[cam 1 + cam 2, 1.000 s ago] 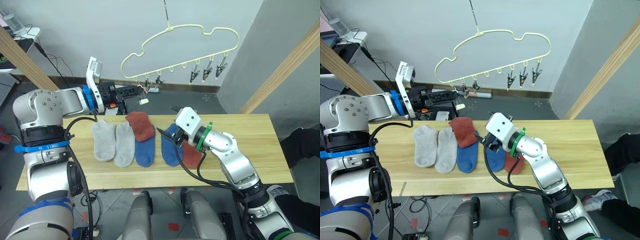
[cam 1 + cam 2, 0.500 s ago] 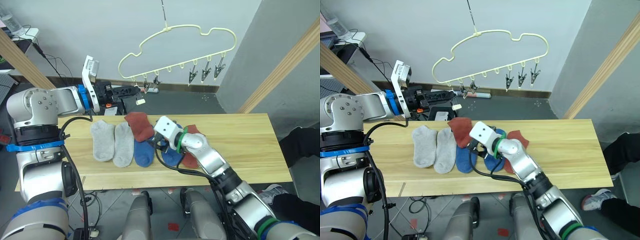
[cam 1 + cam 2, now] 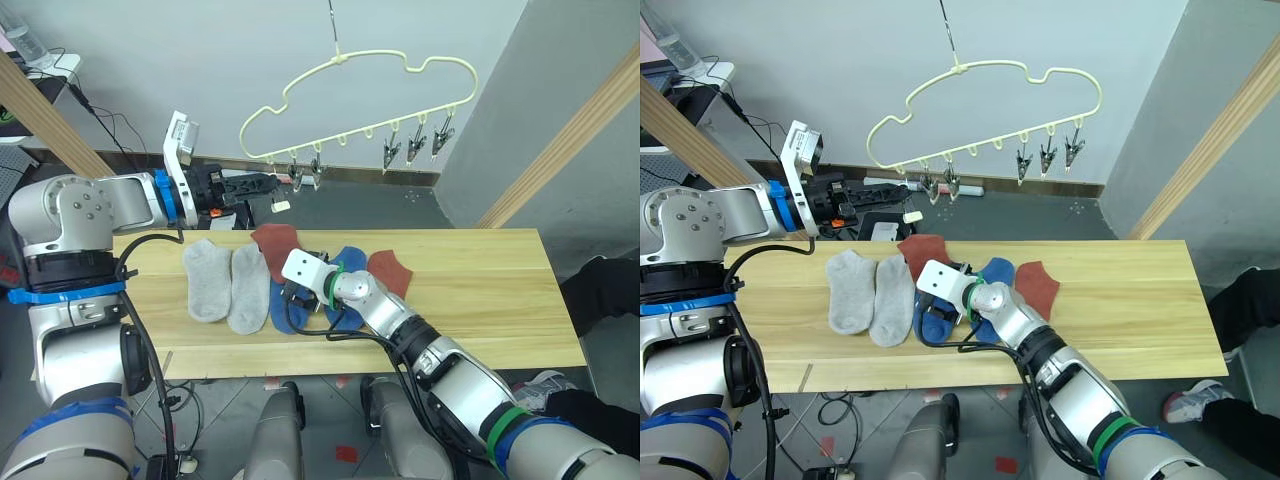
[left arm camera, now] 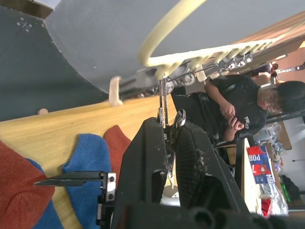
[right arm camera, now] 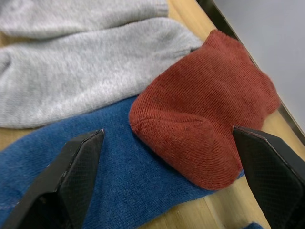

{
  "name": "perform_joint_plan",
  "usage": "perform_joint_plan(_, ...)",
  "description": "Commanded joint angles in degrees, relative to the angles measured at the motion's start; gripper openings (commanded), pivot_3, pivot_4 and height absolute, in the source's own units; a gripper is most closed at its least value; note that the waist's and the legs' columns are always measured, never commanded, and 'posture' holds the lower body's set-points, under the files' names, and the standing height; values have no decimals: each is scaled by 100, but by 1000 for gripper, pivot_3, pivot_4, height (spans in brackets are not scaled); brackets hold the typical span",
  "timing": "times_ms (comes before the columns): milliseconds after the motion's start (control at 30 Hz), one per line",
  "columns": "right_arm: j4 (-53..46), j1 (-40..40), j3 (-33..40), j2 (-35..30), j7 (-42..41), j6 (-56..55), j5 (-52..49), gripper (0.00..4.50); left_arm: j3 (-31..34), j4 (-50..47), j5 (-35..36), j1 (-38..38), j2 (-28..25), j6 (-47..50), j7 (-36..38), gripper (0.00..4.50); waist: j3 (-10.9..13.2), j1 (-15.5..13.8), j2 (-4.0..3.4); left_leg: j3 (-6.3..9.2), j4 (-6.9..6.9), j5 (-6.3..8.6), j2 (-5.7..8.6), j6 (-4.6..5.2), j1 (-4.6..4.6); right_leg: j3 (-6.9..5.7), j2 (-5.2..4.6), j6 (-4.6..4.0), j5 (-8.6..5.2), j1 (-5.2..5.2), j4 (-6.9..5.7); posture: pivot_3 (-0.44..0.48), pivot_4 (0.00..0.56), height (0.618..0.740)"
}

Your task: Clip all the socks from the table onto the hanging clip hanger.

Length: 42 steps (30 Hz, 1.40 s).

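On the counter (image 3: 480, 290) all six socks lie flat; none hangs from the clip hanger (image 3: 360, 105), so nothing is done. The right end effector (image 5: 162, 186), spread wide, hovers over the left red sock (image 5: 205, 129). The left end effector (image 4: 167, 143) pinches a clip (image 4: 163, 102). The socks' long axes run front to back.

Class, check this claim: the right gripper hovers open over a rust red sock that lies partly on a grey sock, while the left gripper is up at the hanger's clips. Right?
Not quite. In the right wrist view the rust red sock lies partly on a blue sock, not a grey one. The rest holds: the right gripper is open above it, and the left gripper is at the clip hanger.
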<state>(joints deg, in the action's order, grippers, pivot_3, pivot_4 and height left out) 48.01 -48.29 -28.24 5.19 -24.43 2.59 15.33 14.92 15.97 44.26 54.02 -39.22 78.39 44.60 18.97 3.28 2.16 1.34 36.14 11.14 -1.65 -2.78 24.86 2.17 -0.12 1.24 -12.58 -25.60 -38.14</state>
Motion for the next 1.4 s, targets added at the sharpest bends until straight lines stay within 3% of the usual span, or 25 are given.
perform_joint_plan(33, 207, -205, 154, 191, 123, -252, -4, 4302, 120, -293, 161, -22, -107, 93, 39, 211, -1, -3, 2, 0, 0, 0, 0, 0, 0, 0, 0, 0, 0, 0, 0, -16, 306, 740)
perform_joint_plan(133, 415, -293, 203, 232, 148, -296, 30, 3587, 147, -366, 180, -63, -110, 142, 21, 211, -1, -7, 2, 1, -2, 0, 0, 0, 0, -2, 0, -1, 1, 0, 0, -10, 302, 740)
perform_joint_plan(467, 739, -443, 448, 188, 256, -392, 43, 69, 238, -447, 223, -93, -24, 190, -90, 211, -2, -10, 4, 3, -1, 0, 0, 0, 0, -2, -2, -2, 2, 0, -3, -17, 301, 740)
perform_joint_plan(600, 592, -444, 524, 145, 201, -551, 15, 24, 234, -429, 235, -88, 2, 176, -116, 211, -2, -8, 4, 2, -1, 0, 0, 0, 0, -2, -2, -2, 2, 0, -3, -23, 305, 740)
perform_joint_plan(700, -364, -146, 824, 163, -252, -280, -487, 24, 223, -402, 231, -74, 22, 151, -116, 211, -2, -8, 4, 2, -2, 0, 0, 0, 0, -2, -2, -3, 2, 0, -2, -35, 310, 740)
perform_joint_plan(800, -2673, 672, 837, -91, -947, 593, -1020, 24, 207, -347, 208, -59, 33, 100, -102, 211, -2, -10, 4, 5, -3, 1, -2, 0, 1, -4, -3, -2, 2, 1, -4, -41, 314, 740)
perform_joint_plan(1033, -5857, 1797, 851, -1263, -1602, 1921, -1325, 24, 192, -292, 198, -46, 17, 59, -68, 211, -2, -50, 4, 7, 2, 1, 0, 2, 1, -4, -6, 1, 0, 4, -5, -52, 323, 740)
perform_joint_plan(1267, -7711, 2949, 919, -2931, -2203, 2590, -1409, 24, 92, -161, 142, -38, 73, -78, 7, 211, -2, -30, 4, 6, 4, 0, 5, 1, -1, -5, 9, 30, -18, 2, -6, -79, 332, 740)
perform_joint_plan(1400, -7658, 2998, 1005, -3001, -1841, 2466, -1338, 24, -33, -22, 98, 25, 112, -220, 76, 211, -2, 35, 4, -6, 13, 1, 7, 1, -1, 6, 9, 30, -19, 2, -2, -101, 333, 740)
